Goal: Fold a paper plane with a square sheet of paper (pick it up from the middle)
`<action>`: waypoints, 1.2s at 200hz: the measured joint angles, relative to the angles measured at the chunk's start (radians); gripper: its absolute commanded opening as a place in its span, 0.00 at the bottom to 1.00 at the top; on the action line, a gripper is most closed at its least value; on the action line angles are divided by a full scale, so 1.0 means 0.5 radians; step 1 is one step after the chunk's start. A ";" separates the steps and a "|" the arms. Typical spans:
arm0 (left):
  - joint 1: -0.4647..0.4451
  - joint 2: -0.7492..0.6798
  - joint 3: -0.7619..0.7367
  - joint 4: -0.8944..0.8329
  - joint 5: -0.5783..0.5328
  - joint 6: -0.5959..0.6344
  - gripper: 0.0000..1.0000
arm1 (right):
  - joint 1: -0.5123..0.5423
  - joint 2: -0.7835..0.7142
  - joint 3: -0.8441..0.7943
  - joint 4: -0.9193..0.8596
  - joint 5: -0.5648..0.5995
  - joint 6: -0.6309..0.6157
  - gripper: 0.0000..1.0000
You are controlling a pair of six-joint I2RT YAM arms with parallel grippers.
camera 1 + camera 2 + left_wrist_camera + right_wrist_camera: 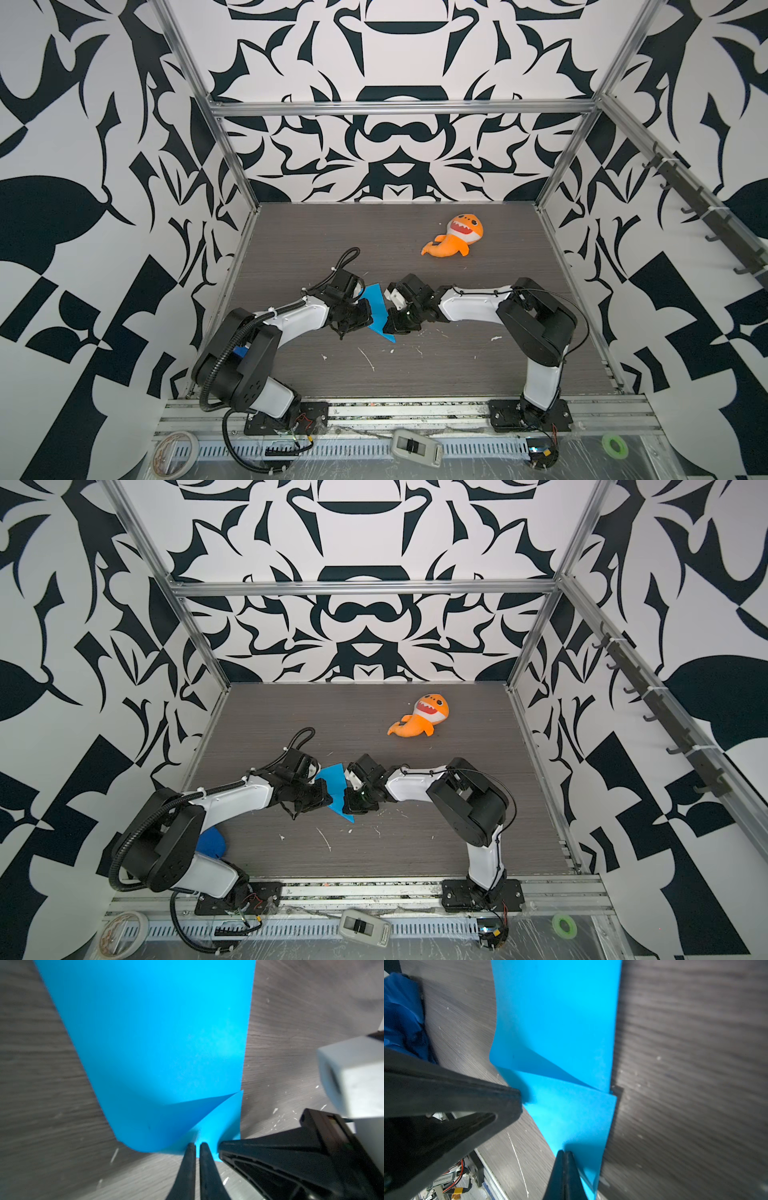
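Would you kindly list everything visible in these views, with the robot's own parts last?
sheet of paper: one, bright blue, mid-table, partly folded, held between both hands
shark plush: one, orange, lying at the back of the table, right of centre
dark blue object: one, near-left of the table, mostly hidden
tape roll: one, whitish, left end of the front ledge
green ring: one, right end of the ledge
grey device: one, pale grey, middle of the ledge
hook rail: one, dark grey, right wall
table: one, dark wood-grain
left hand: one, black, shut on the sheet
right hand: one, black, shut on the sheet
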State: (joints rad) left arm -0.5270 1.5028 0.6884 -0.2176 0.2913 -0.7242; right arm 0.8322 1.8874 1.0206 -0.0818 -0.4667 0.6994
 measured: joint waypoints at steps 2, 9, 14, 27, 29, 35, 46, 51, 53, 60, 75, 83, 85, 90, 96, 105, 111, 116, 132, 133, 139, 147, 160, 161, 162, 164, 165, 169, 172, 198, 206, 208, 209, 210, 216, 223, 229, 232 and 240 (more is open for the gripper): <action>0.000 0.002 0.000 -0.002 -0.001 -0.001 0.09 | 0.000 0.002 0.000 -0.001 0.000 0.000 0.00; 0.000 0.011 0.003 -0.011 -0.010 0.001 0.09 | 0.000 0.002 0.005 -0.007 0.000 0.000 0.00; 0.000 0.021 0.005 -0.018 -0.017 0.002 0.09 | 0.000 0.004 0.008 -0.010 -0.002 0.000 0.00; 0.000 0.040 0.014 -0.039 -0.034 0.005 0.09 | 0.000 0.008 0.016 -0.023 -0.004 0.000 0.00; 0.000 0.044 0.014 -0.041 -0.037 0.006 0.09 | 0.000 0.008 0.016 -0.024 -0.004 0.000 0.00; 0.000 0.052 0.019 -0.048 -0.043 0.009 0.09 | 0.000 0.009 0.018 -0.025 -0.005 0.000 0.00; 0.000 0.062 0.028 -0.066 -0.056 0.018 0.09 | 0.000 0.011 0.019 -0.029 -0.006 0.000 0.00; 0.000 0.064 0.031 -0.071 -0.066 0.023 0.09 | 0.000 0.011 0.021 -0.030 -0.008 0.000 0.00; 0.000 0.064 0.032 -0.073 -0.069 0.024 0.09 | 0.000 0.011 0.021 -0.031 -0.008 0.000 0.00; 0.000 0.064 0.036 -0.084 -0.084 0.031 0.09 | 0.000 0.011 0.021 -0.031 -0.008 0.000 0.00; -0.002 0.074 0.055 -0.114 -0.110 0.046 0.09 | 0.000 0.011 0.022 -0.034 -0.008 0.000 0.00; -0.004 0.082 0.069 -0.131 -0.125 0.054 0.09 | 0.000 0.011 0.023 -0.036 -0.008 0.000 0.00; -0.004 0.084 0.073 -0.137 -0.129 0.056 0.09 | 0.000 0.011 0.024 -0.037 -0.007 0.000 0.00; -0.005 0.088 0.082 -0.146 -0.142 0.066 0.09 | 0.000 0.012 0.025 -0.039 -0.007 0.000 0.00; -0.005 0.090 0.094 -0.163 -0.162 0.074 0.09 | 0.000 0.012 0.026 -0.040 -0.005 0.000 0.00; -0.005 0.092 0.109 -0.193 -0.203 0.087 0.09 | 0.000 0.012 0.027 -0.042 -0.005 -0.001 0.00; -0.005 0.092 0.118 -0.212 -0.230 0.092 0.09 | 0.000 0.012 0.027 -0.043 -0.005 -0.001 0.00; -0.003 0.092 0.126 -0.230 -0.256 0.097 0.09 | 0.000 0.012 0.027 -0.044 -0.003 -0.001 0.00; 0.003 0.092 0.146 -0.282 -0.323 0.108 0.08 | 0.000 0.012 0.028 -0.045 -0.002 -0.001 0.00; 0.004 0.092 0.146 -0.283 -0.325 0.108 0.08 | 0.000 0.012 0.028 -0.045 -0.001 -0.001 0.00; 0.011 0.092 0.153 -0.304 -0.345 0.113 0.08 | 0.000 0.012 0.029 -0.046 -0.001 -0.001 0.00; 0.020 0.092 0.165 -0.335 -0.378 0.117 0.08 | 0.000 0.012 0.029 -0.046 -0.001 -0.002 0.00; 0.041 0.092 0.179 -0.376 -0.433 0.121 0.08 | 0.000 0.012 0.029 -0.047 0.000 -0.002 0.00; 0.043 0.092 0.180 -0.379 -0.437 0.121 0.08 | 0.000 0.012 0.029 -0.047 0.000 -0.002 0.00; 0.044 0.092 0.181 -0.381 -0.439 0.121 0.08 | 0.000 0.012 0.029 -0.047 0.000 -0.002 0.00; 0.048 0.092 0.184 -0.388 -0.449 0.120 0.08 | 0.000 0.012 0.029 -0.047 0.000 -0.002 0.00; 0.050 0.092 0.185 -0.394 -0.454 0.120 0.08 | -0.001 0.012 0.029 -0.047 0.000 -0.002 0.00; 0.056 0.092 0.188 -0.407 -0.470 0.120 0.08 | -0.001 0.012 0.029 -0.047 0.000 -0.002 0.00; 0.061 0.092 0.192 -0.417 -0.480 0.120 0.08 | -0.002 0.012 0.029 -0.047 0.001 -0.002 0.00; 0.086 0.089 0.217 -0.498 -0.585 0.119 0.08 | -0.002 0.012 0.029 -0.047 0.002 -0.002 0.00; 0.089 0.082 0.218 -0.522 -0.608 0.119 0.08 | -0.002 0.012 0.029 -0.047 0.003 -0.004 0.00; 0.089 0.076 0.218 -0.529 -0.613 0.119 0.08 | -0.002 0.012 0.030 -0.048 0.004 -0.004 0.00; 0.090 0.072 0.218 -0.532 -0.614 0.119 0.08 | -0.002 0.012 0.030 -0.048 0.004 -0.005 0.00; 0.090 0.069 0.218 -0.536 -0.616 0.119 0.09 | -0.002 0.012 0.031 -0.049 0.004 -0.005 0.00; 0.091 0.050 0.217 -0.557 -0.620 0.119 0.09 | -0.002 0.012 0.033 -0.053 0.005 -0.007 0.00; 0.091 0.011 0.216 -0.566 -0.610 0.119 0.10 | -0.002 0.012 0.037 -0.057 0.008 -0.008 0.00; 0.091 -0.033 0.213 -0.564 -0.591 0.117 0.11 | -0.002 0.012 0.038 -0.061 0.013 -0.009 0.00; 0.090 -0.056 0.210 -0.555 -0.581 0.115 0.12 | -0.002 0.012 0.040 -0.063 0.015 -0.009 0.00; 0.087 -0.137 0.198 -0.525 -0.529 0.098 0.13 | -0.002 0.012 0.040 -0.065 0.020 -0.011 0.00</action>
State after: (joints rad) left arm -0.4835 1.4345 0.7876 -0.4801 0.0265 -0.6754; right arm 0.8314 1.8935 1.0409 -0.1143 -0.4568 0.6941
